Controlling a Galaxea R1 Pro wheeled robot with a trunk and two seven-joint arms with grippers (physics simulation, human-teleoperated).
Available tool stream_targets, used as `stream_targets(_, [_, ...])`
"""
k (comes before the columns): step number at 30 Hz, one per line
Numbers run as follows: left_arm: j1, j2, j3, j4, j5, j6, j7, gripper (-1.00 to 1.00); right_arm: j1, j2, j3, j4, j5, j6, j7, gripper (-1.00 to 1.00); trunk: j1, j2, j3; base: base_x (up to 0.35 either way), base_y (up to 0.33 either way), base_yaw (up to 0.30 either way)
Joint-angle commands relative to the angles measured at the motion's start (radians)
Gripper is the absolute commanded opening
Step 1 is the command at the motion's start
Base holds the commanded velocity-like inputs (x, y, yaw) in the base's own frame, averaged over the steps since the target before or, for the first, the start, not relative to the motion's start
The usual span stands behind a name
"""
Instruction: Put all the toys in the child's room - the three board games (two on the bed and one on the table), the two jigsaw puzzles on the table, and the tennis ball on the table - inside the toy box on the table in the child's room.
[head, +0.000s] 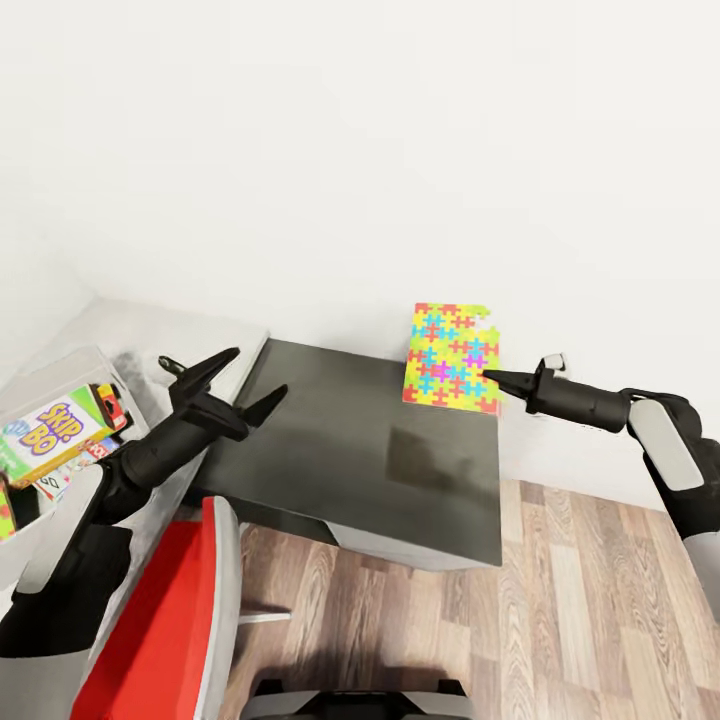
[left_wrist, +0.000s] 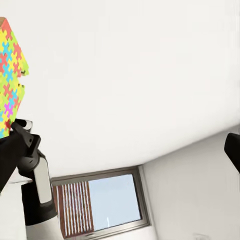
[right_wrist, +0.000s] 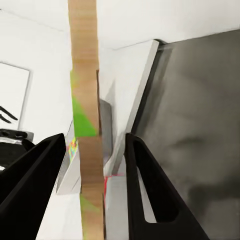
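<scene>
Red chair (head: 160, 620) is the thing nearest the camera, just in front of the dark counter (head: 370, 450) on its near left side. This counter is the largest thing in view, and its top carries no toy that I can see.

Beside the counter, to its left, sits the light grey toy box (head: 75, 365). Inside it lies a board game (head: 50, 435), the white and green box with SKIP BO lettering, and under it I see edges of other colourful items that I cannot name with certainty.

Over the counter's far right corner hangs the jigsaw puzzle (head: 452, 357), held upright with its flat face toward the head camera. The right gripper (head: 492, 376) is closed on the puzzle's lower right edge. In the right wrist view the sheet passes edge-on between the two black fingers (right_wrist: 145, 200), brown on its back.

The left gripper (head: 240, 385) hovers over the counter's left edge, next to the toy box, with its fingers spread apart and nothing between them.

The coming move, as I judge it, turns on one relation: the toy box lies across the whole counter from the held puzzle. So the right arm must carry the sheet toward the left over the counter and lay it flat.
</scene>
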Motion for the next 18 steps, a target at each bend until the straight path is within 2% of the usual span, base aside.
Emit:
stream_targets(1, [0.002,0.003,0.002,0.001,-0.008,0.0,-0.016,1.0,-0.015,0.008,0.008,0.016,0.002,0.003,0.002,-1.0,0.001,-0.002,-0.001,0.0,0.0,0.244])
stream_targets(4, [0.006,0.007,0.006,0.001,-0.008,0.0,-0.023,1.0,-0.047,0.029,0.025,0.052,0.002,0.003,-0.002,-1.0,0.001,-0.002,0.001,0.0,0.0,0.253])
stream_targets(8, [0.009,0.01,0.007,0.001,-0.008,-0.002,-0.026,1.0,-0.11,0.068,0.077,0.117,0.003,0.003,-0.007,-1.0,0.001,-0.002,0.002,0.0,0.0,0.266])
stream_targets(9, [0.009,0.01,0.007,0.001,-0.008,-0.002,-0.026,1.0,-0.11,0.068,0.077,0.117,0.003,0.003,-0.007,-1.0,0.001,-0.002,0.002,0.0,0.0,0.271])
stream_targets(13, [0.009,0.005,-0.002,0.001,-0.008,-0.004,-0.02,1.0,-0.164,0.107,0.142,0.154,0.003,0.003,-0.014,-1.0,0.001,-0.002,0.002,0.0,0.0,0.275])
stream_targets(14, [0.009,0.005,-0.002,0.001,-0.008,-0.004,-0.02,1.0,-0.164,0.107,0.142,0.154,0.003,0.003,-0.014,-1.0,0.001,-0.002,0.002,0.0,0.0,0.277])
stream_targets(17, [0.009,0.003,-0.004,0.001,-0.008,-0.005,-0.01,1.0,-0.203,0.142,0.176,0.182,0.003,0.003,-0.031,-1.0,0.001,-0.002,0.002,0.0,0.0,0.279])
stream_targets(18, [0.009,0.003,-0.004,0.001,-0.008,-0.005,-0.01,1.0,-0.203,0.142,0.176,0.182,0.003,0.003,-0.031,-1.0,0.001,-0.002,0.002,0.0,0.0,0.28])
